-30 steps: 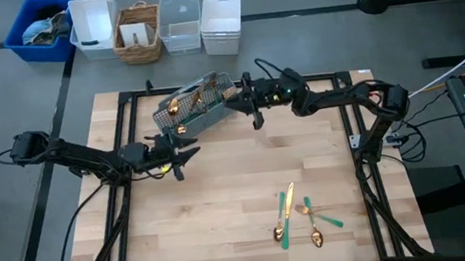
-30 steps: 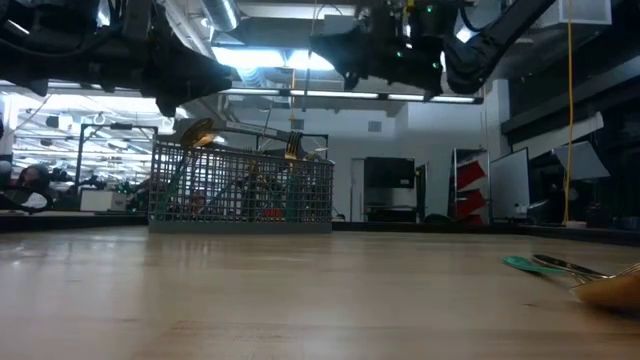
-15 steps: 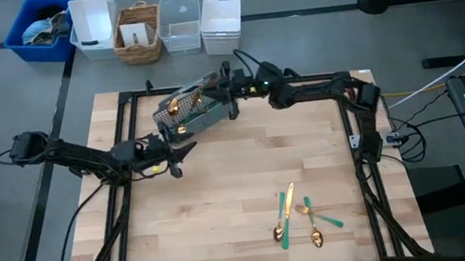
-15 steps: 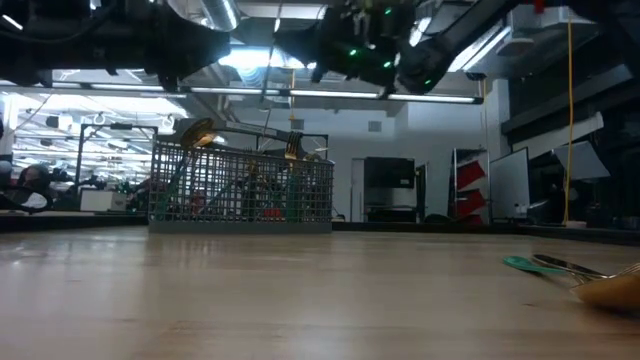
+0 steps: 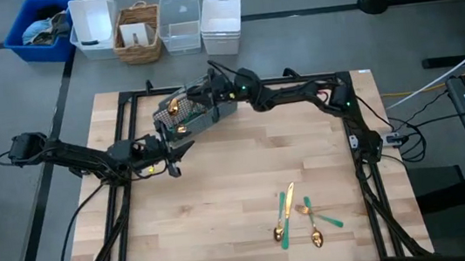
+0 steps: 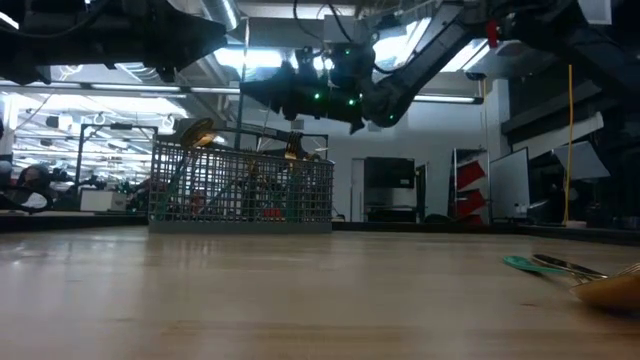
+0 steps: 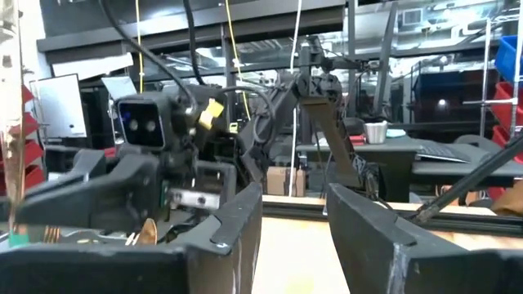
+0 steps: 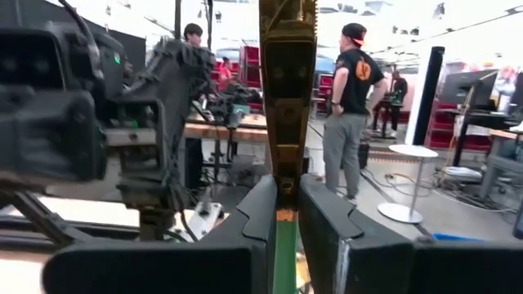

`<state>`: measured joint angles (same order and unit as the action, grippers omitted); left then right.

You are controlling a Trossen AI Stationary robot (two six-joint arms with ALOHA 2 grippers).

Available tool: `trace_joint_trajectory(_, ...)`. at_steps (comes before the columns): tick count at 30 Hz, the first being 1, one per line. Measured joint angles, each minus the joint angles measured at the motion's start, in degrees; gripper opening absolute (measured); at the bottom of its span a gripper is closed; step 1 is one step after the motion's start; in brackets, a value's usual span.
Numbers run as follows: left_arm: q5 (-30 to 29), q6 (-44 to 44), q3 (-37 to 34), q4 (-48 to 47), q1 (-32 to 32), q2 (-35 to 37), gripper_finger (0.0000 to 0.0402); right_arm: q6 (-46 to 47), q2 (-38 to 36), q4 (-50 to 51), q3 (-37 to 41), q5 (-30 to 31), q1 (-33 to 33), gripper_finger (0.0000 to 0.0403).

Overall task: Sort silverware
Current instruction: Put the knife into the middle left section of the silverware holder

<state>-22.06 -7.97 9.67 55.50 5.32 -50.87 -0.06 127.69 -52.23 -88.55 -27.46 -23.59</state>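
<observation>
Covering the desk [image 5: 222, 193] is pale wood; loose silverware [image 5: 297, 215] lies near its front right, more in the mesh caddy [image 5: 191, 111]. The right gripper [image 5: 210, 87] clamps a teal-handled piece over it. The left gripper [image 5: 175, 151] stands apart beside it. Bins [image 5: 159, 29] line the floor.

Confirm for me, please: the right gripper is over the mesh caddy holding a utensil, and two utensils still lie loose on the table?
Not quite: the high view shows four utensils lying loose on the table, not two. The rest holds: the right gripper is over the mesh caddy, and the right wrist view shows it holding a utensil.
</observation>
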Motion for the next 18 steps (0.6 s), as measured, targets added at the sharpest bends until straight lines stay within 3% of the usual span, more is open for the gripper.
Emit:
trace_joint_trajectory(6, 0.0, 0.0, 0.0, -1.1, 0.0, 0.0, 0.0131, -2.1, 1.9, 0.5, 0.0, 0.0, 0.0, 0.0046)
trace_joint_trajectory(18, 0.0, 0.0, 0.0, -1.2, 0.0, 0.0, 0.0131, -8.0, 1.9, 10.8, 0.1, -0.3, 0.0, 0.0046)
